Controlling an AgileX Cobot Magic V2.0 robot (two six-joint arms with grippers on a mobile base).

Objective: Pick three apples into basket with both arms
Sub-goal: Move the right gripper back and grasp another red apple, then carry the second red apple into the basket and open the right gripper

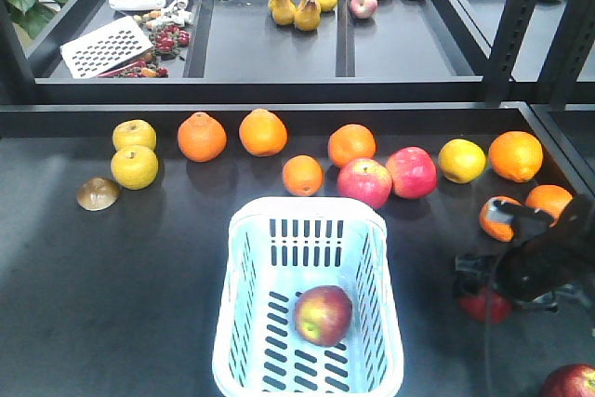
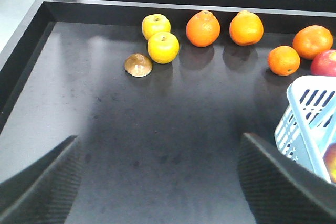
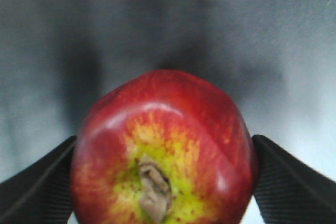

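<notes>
Right hand (image 3: 164,187): we see it gripping a dark red apple (image 1: 483,307), lower right of the front view.
Left hand (image 2: 157,182): fingers spread, empty.
Basket (image 1: 307,208): bottom centre, second apple (image 1: 323,315) inside.
Third apple (image 1: 569,381): bottom right corner.

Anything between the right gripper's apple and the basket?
No: front view shows only bare black table between the apple in the right gripper and the basket.

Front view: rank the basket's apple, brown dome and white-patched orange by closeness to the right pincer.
1. White-patched orange, just behind the right pincer.
2. Apple in the basket, to its left.
3. Brown dome, far left.
</notes>
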